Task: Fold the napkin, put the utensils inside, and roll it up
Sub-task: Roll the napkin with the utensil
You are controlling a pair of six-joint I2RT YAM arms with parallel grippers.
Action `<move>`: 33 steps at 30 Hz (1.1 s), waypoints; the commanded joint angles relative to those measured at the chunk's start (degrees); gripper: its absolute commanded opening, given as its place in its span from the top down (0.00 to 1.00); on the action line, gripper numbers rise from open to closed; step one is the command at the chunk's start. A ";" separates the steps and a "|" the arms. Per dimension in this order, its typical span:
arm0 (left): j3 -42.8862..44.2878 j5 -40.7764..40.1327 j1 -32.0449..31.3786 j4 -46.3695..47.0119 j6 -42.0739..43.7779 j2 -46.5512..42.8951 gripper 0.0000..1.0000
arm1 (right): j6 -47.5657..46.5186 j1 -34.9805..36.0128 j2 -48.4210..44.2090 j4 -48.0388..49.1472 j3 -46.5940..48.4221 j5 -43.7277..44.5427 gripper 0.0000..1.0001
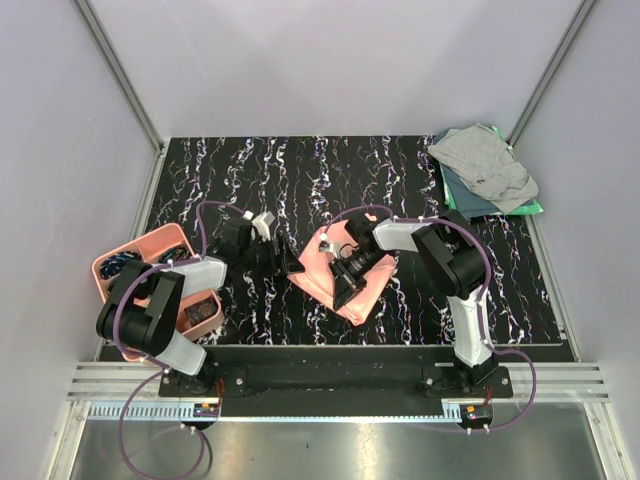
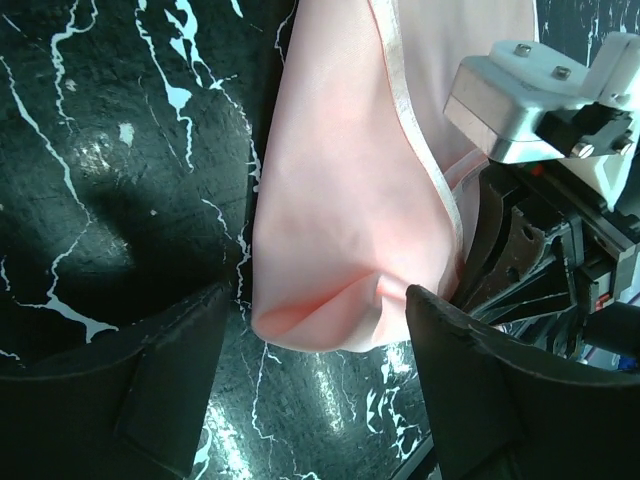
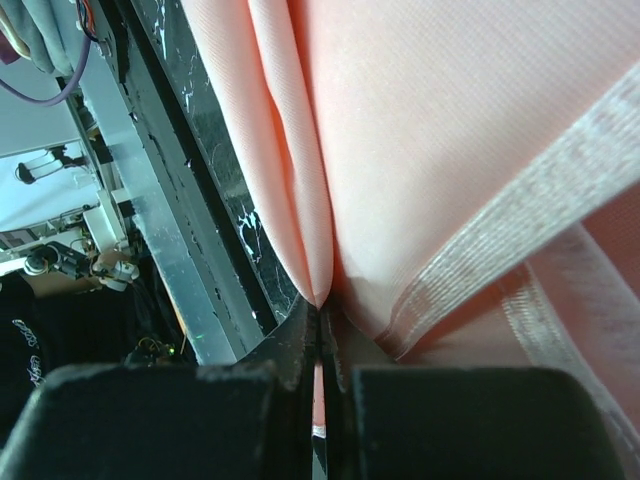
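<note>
The salmon-pink napkin (image 1: 330,262) lies bunched on the black marbled table, just in front of the arms. My right gripper (image 1: 343,287) reaches over it from the right. In the right wrist view my right gripper (image 3: 321,312) is shut on a fold of the napkin (image 3: 440,150). My left gripper (image 1: 283,262) is at the napkin's left edge. In the left wrist view my left gripper (image 2: 320,300) is open, and a rounded folded corner of the napkin (image 2: 340,230) sits loose between its fingers (image 2: 480,380). I cannot make out the utensils.
A pink tray (image 1: 112,262) stands at the left edge. It holds dark and brownish items, partly hidden by my left arm. A grey cloth (image 1: 485,165) lies on a green one (image 1: 532,208) at the back right corner. White walls enclose the table.
</note>
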 commanded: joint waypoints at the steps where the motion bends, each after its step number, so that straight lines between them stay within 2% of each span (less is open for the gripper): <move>1: -0.29 0.59 0.42 5.26 1.06 0.48 0.24 | -0.06 -0.51 0.63 -1.17 2.14 -1.78 1.00; 5: -1.08 2.52 0.60 9.73 0.27 3.04 0.32 | -0.15 -0.51 0.89 -1.35 2.23 -1.86 1.00; 6: -1.35 3.05 0.60 10.53 0.01 3.48 0.37 | -0.15 -0.51 0.98 -1.35 2.23 -1.78 1.00; 9: -1.87 3.84 0.60 12.47 -0.78 4.62 0.46 | -0.06 -0.51 0.98 -1.52 2.23 -1.78 1.00; 12: -2.32 3.41 0.60 13.35 -1.05 4.89 0.50 | -0.15 -0.51 1.15 -1.52 2.40 -1.78 1.00; 18: -1.96 3.58 0.60 13.61 -0.87 6.56 0.71 | 0.03 -0.51 1.15 -1.79 2.49 -1.25 1.00; 19: -1.96 3.76 0.60 13.53 -0.96 6.99 0.79 | 0.11 -0.51 1.07 -1.87 2.41 -1.07 1.00; 25: -2.40 3.58 0.60 12.38 -0.17 6.12 0.96 | 0.64 -0.60 0.54 -1.96 2.32 0.07 0.99; 26: -2.40 3.58 0.60 12.12 -0.17 6.03 1.00 | 0.99 -0.60 0.62 -2.05 2.40 0.07 0.97; 29: -2.14 3.50 0.60 10.90 0.10 6.03 1.00 | 1.78 -0.60 -0.25 -1.87 2.76 0.07 0.91; 30: -1.97 3.41 0.60 10.45 0.10 5.94 1.00 | 2.04 -0.60 -1.47 -1.87 2.84 1.20 0.87; 32: -1.18 2.80 0.60 8.52 0.10 5.59 1.00 | 3.18 -0.60 -3.41 -1.96 2.84 2.87 0.71; 33: -0.56 2.36 0.60 7.65 0.27 5.33 1.00 | 3.63 -0.68 -5.85 -2.05 2.41 4.88 0.67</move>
